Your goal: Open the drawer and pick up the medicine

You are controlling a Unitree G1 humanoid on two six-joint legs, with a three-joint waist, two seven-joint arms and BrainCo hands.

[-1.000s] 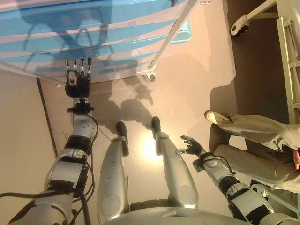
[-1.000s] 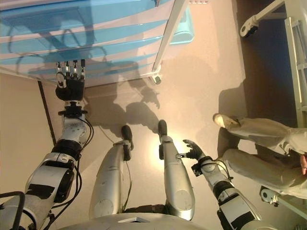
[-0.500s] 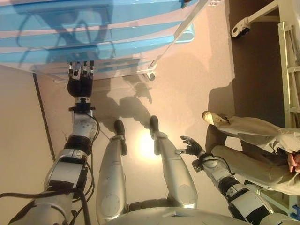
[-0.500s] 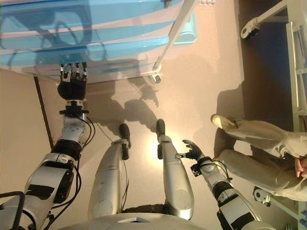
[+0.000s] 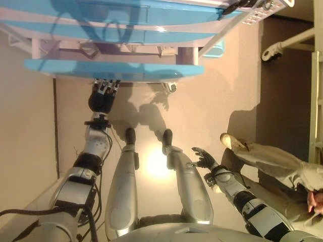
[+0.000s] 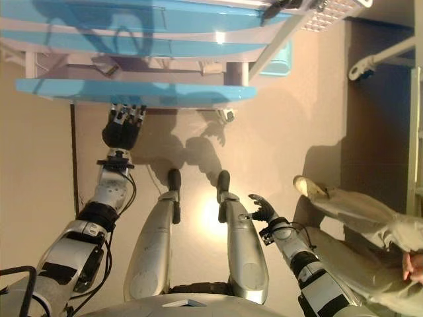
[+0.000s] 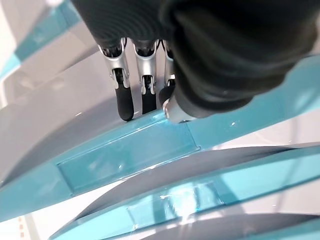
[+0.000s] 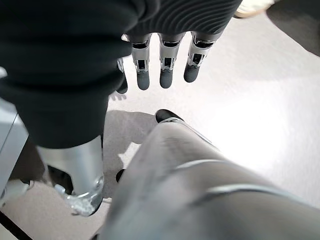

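1. My right hand (image 5: 204, 159) hangs low beside me, relaxed and holding nothing.
2. My left hand (image 5: 102, 97) curls its fingers under the blue drawer (image 5: 113, 69) front; it looks stiff and smooth.
3. The medicine I cannot see.

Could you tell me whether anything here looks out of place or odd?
Nothing looks damaged or spilled. One blue drawer juts out from the cabinet, left hand at its front edge. A standing person's legs are close beside the right hand.

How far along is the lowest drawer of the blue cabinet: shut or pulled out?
Pulled out: the drawer's blue front juts clear of the fronts above, the left hand at its edge.
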